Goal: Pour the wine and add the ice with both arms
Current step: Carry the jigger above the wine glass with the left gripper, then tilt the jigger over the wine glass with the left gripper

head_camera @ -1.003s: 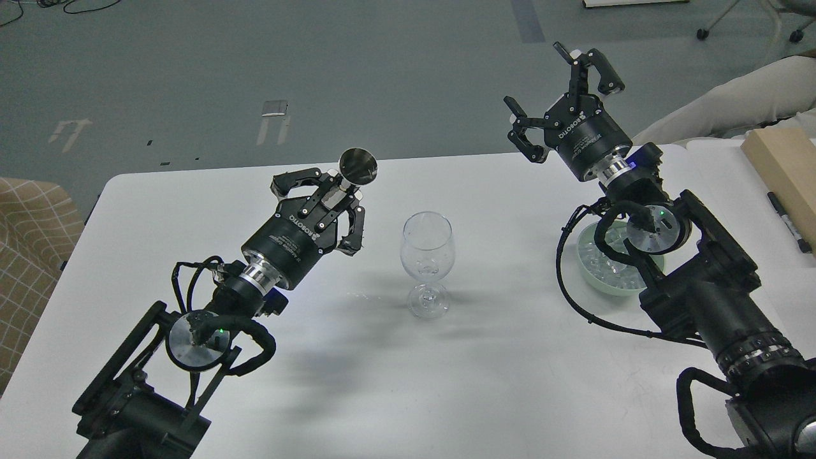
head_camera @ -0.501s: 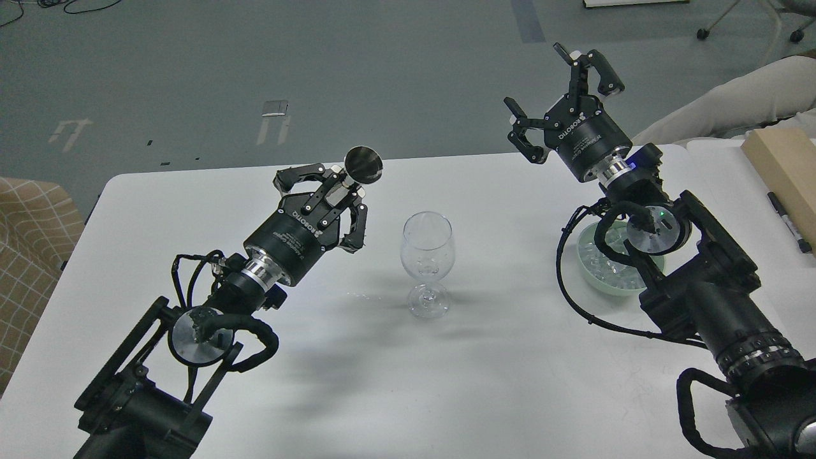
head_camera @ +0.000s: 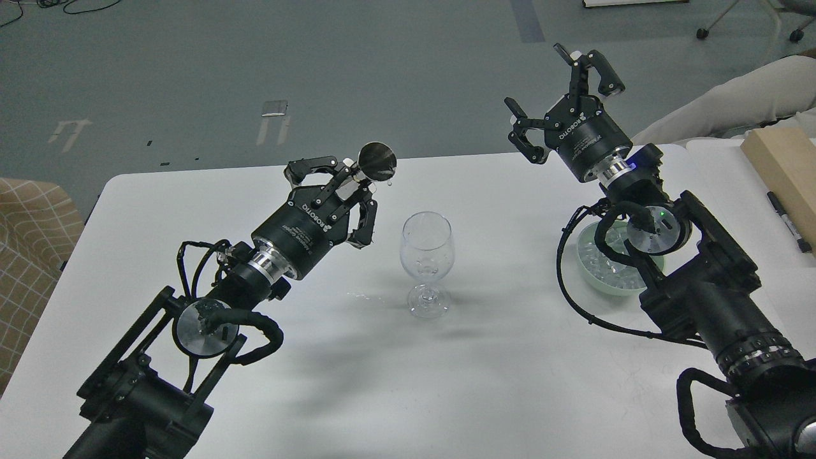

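Head view: left gripper (head_camera: 347, 185) clamps a steel jigger (head_camera: 375, 162) short of the wine glass (head_camera: 427, 255), so drips could miss. Right gripper (head_camera: 561, 95) hangs spread, ice (head_camera: 605, 264) in its bowl (head_camera: 590, 271).

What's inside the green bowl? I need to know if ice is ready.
Clear ice cubes fill the green bowl; the right arm covers its far half.

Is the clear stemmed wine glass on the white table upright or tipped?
Upright: the clear stemmed wine glass stands on its round foot on the white table, bowl opening upward, touched by neither gripper.
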Motion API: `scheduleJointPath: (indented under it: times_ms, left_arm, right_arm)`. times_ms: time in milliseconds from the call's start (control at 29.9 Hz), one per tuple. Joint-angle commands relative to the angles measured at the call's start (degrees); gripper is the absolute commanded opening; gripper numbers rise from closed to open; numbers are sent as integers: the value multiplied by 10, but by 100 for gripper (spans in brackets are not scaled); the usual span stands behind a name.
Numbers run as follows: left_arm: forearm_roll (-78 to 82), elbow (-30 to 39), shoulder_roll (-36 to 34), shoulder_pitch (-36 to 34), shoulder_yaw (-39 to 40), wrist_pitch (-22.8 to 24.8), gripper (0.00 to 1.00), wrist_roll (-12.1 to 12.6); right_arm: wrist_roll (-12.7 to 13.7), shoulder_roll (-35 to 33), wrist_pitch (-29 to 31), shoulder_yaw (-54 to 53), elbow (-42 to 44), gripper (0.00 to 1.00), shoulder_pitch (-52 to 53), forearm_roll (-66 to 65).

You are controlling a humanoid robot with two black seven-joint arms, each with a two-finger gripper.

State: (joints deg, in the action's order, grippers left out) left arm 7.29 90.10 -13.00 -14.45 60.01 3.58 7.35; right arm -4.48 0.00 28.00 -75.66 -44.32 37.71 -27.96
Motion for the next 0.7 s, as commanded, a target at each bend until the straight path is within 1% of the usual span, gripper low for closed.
scheduleJointPath:
  times_ms: [0,234,401,669]
  left_arm:
    - [0,0,1,-1,0,-2,13,2]
    - [-2,3,2,-1,0,-2,13,4]
    - [-2,3,5,-1,1,-2,13,13]
    - [-3,4,10,-7,-1,-2,13,13]
  right_arm:
    - [0,0,0,0,0,99,1,0]
    - [0,0,0,0,0,99,1,0]
    - [0,0,0,1,0,99,1,0]
    - [0,0,0,1,0,99,1,0]
